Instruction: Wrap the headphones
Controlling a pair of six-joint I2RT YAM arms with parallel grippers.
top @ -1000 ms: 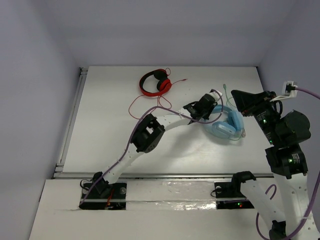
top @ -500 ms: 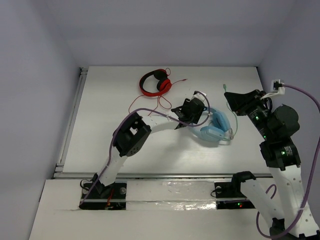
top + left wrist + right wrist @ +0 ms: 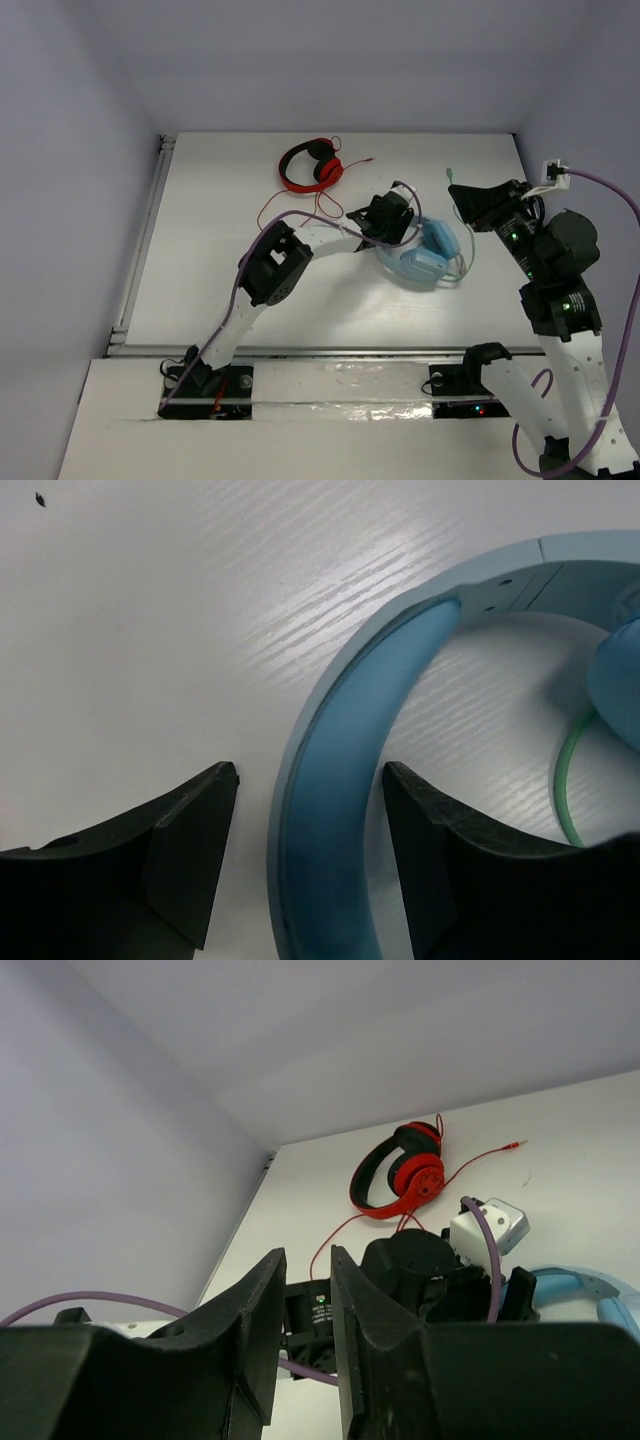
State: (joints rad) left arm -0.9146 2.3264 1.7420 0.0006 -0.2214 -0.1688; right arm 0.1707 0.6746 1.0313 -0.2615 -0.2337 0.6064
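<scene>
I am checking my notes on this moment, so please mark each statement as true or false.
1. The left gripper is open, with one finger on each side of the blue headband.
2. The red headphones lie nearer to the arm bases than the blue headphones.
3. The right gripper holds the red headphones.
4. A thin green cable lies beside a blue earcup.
1. True. The left gripper is open and straddles the headband.
2. False. The red headphones lie farther back on the table than the blue headphones.
3. False. The right gripper is well apart from the red headphones.
4. True. The green cable curves beside the earcup.
</scene>
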